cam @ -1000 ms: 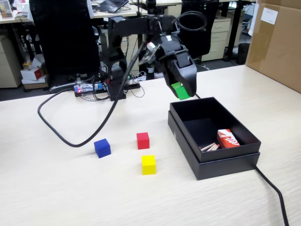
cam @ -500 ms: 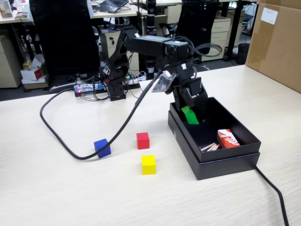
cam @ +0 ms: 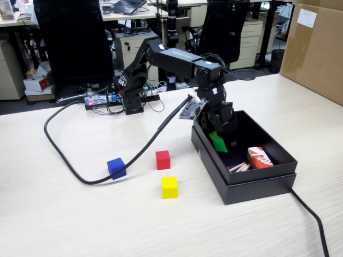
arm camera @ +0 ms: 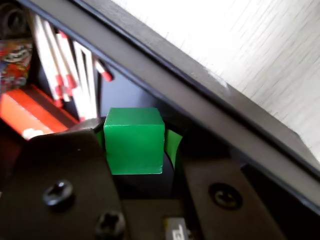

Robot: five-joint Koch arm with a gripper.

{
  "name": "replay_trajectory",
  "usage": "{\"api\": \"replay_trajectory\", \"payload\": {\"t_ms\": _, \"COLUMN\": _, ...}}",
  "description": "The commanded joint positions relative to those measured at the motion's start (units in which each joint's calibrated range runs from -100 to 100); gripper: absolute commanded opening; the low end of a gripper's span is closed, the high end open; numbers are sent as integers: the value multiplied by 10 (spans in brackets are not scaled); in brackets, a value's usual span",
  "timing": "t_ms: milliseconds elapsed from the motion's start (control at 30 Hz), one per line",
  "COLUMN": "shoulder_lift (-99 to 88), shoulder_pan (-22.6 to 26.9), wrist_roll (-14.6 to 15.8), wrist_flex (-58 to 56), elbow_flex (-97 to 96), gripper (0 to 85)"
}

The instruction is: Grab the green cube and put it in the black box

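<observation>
The green cube (arm camera: 134, 141) sits between my gripper's (arm camera: 135, 137) two black jaws in the wrist view, its faces plain and bright. The gripper is shut on it, with a green finger pad (arm camera: 173, 145) against its right side. In the fixed view the gripper (cam: 220, 140) is lowered inside the black box (cam: 257, 188), near the box's left wall, and only a green piece shows at its tip. The wrist view shows the box's stepped rim (arm camera: 200, 85) running diagonally just beyond the cube.
Inside the box lie a red packet (cam: 260, 157) and some matchsticks (cam: 239, 167). On the table left of the box stand a red cube (cam: 163, 159), a yellow cube (cam: 169, 187) and a blue cube (cam: 116, 167). A black cable (cam: 59, 150) loops past the blue cube. A brown carton (cam: 316, 48) stands far right.
</observation>
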Motion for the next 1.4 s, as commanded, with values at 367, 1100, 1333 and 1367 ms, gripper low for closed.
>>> {"api": "replay_trajectory", "payload": {"t_ms": 367, "shoulder_lift": -32, "shoulder_pan": 6, "wrist_roll": -3, "wrist_flex": 28, "elbow_flex": -38, "gripper": 371}}
{"api": "replay_trajectory", "payload": {"t_ms": 1100, "shoulder_lift": -429, "shoulder_pan": -57, "wrist_roll": -5, "wrist_flex": 28, "elbow_flex": -69, "gripper": 479}}
{"api": "replay_trajectory", "payload": {"t_ms": 1333, "shoulder_lift": -608, "shoulder_pan": -95, "wrist_roll": -10, "wrist_flex": 28, "elbow_flex": -219, "gripper": 481}}
{"api": "replay_trajectory", "payload": {"t_ms": 1367, "shoulder_lift": -632, "shoulder_pan": -101, "wrist_roll": -11, "wrist_flex": 28, "elbow_flex": -244, "gripper": 483}}
